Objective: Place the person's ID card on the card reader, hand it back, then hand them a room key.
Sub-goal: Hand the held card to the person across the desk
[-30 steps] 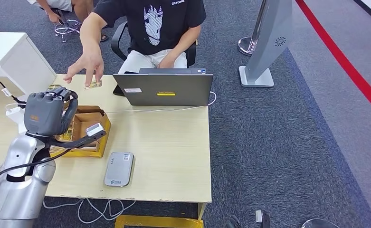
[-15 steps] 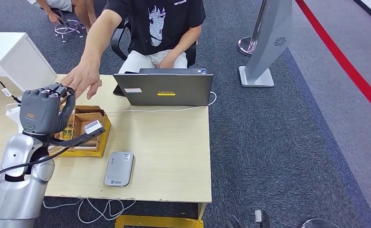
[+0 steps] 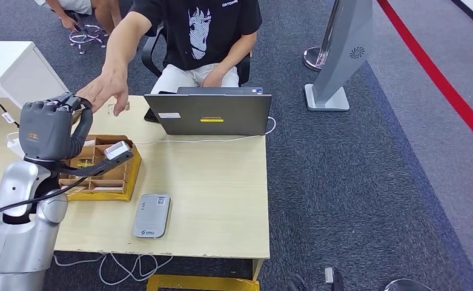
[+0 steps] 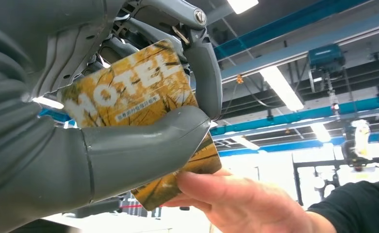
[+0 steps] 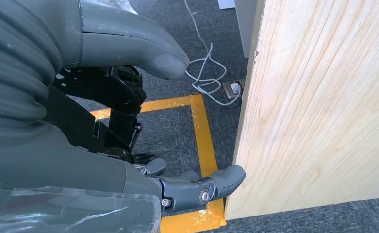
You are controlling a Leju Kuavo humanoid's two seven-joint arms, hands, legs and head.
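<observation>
Nearest you, at about 6 o'clock on the worktop (image 3: pixel 221 200), lies the grey card reader (image 3: pixel 152 215), flat, near the front edge. Just past it at 9 o'clock sits a yellow compartment tray (image 3: pixel 115 182), with your left arm's wrist camera hanging over it.

Your left robot hand (image 3: pixel 51 127) is raised above the tray's far left corner, at roughly 10 o'clock from the reader. From the wrist you see it pinching the room key (image 4: pixel 143 97), a yellow card printed "MOTEL", between the thick thumb and the darker fingers (image 4: pixel 204 63). The person's hand (image 3: pixel 103 91) meets it there: their fingers (image 4: pixel 226 187) already press on the card's free end, so both hold the card at once.

Your right robot hand (image 5: pixel 177 126) hangs down beside the worktop's edge, over grey carpet and a yellow floor marking (image 5: pixel 202 145). Its fingers are apart and it carries nothing.

Farther back, at 12 o'clock, a laptop (image 3: pixel 208 113) stands open with its lid towards you. Behind it sits the person (image 3: pixel 191 36) in a black shirt, arm stretched to 10 o'clock.
</observation>
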